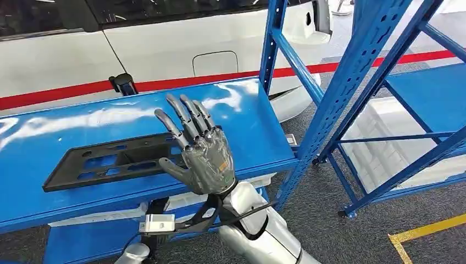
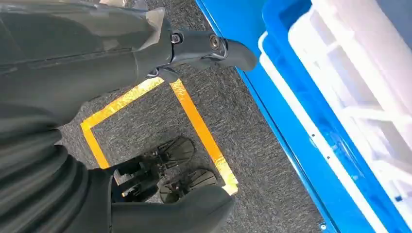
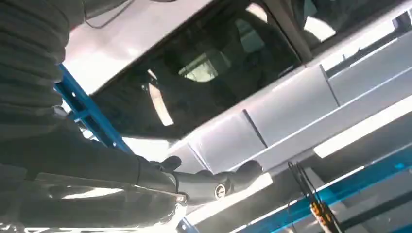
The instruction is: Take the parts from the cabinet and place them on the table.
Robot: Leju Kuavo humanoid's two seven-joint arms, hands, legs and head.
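Hovering right hand above part

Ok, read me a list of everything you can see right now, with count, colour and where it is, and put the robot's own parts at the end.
black plastic part: one, black, lying flat on the blue shelf, behind the raised hand.
blue shelf: one, glossy blue, across the left of the head view.
blue rack frame: one, blue uprights and braces, right of the shelf.
white car: one, white with a red stripe, behind the shelf.
white crate: one, white, on a blue rack level in the left wrist view.
yellow floor tape: yellow lines on the grey carpet.
right hand: one, grey, raised over the shelf, fingers spread, holding nothing.
left hand: one, dark, hanging above the floor, holding nothing; its fingers are mostly hidden.
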